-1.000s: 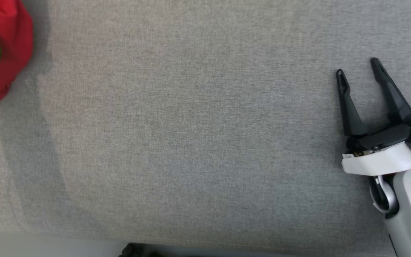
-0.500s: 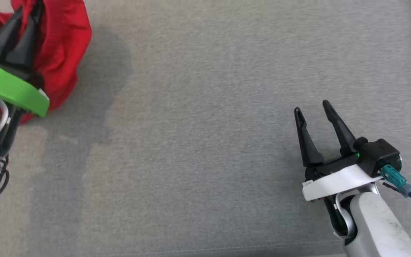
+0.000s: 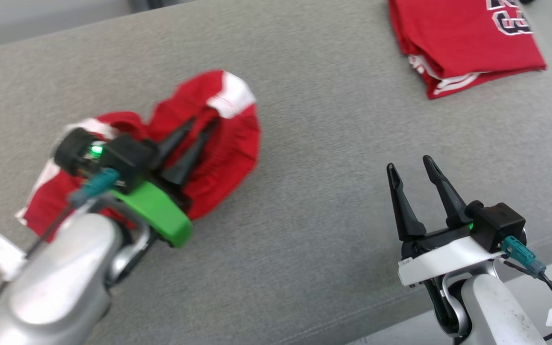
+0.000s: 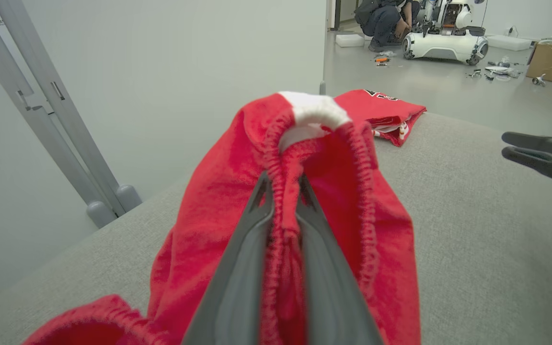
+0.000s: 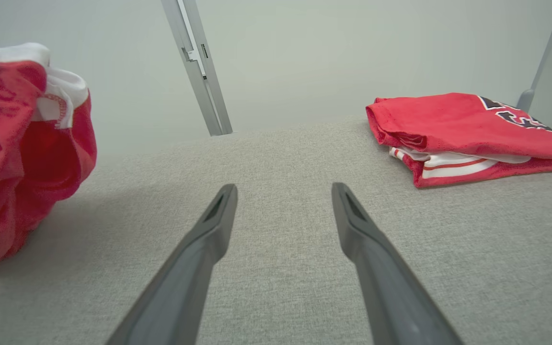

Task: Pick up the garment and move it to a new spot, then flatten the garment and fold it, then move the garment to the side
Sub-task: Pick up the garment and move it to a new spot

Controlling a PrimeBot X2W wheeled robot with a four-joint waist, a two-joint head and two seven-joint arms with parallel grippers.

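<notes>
The garment (image 3: pixel 237 139) is a crumpled pair of red shorts with white trim and a gathered waistband, bunched on the grey padded surface (image 3: pixel 328 143) at the left. My left gripper (image 3: pixel 203 122) is shut on it. In the left wrist view the fingers (image 4: pixel 237 268) pinch the waistband fold of the garment (image 4: pixel 199 225), which rises between them. My right gripper (image 3: pixel 408 163) stands open and holds nothing, low over bare surface at the lower right. Its own view shows the right gripper (image 5: pixel 284 188) with the garment (image 5: pixel 27 158) off to its left.
A folded red jersey (image 3: pixel 463 43) with dark lettering lies at the far right corner, also the folded jersey (image 5: pixel 448 124). The surface's front edge runs past my right wrist. Grey frame posts (image 4: pixel 65 120) stand behind. A person (image 4: pixel 386 19) crouches by another robot on the floor.
The head camera has swung, so the garment, my left arm and the folded jersey now sit well inside the picture. The left gripper stays shut on the garment; the right stays open.
</notes>
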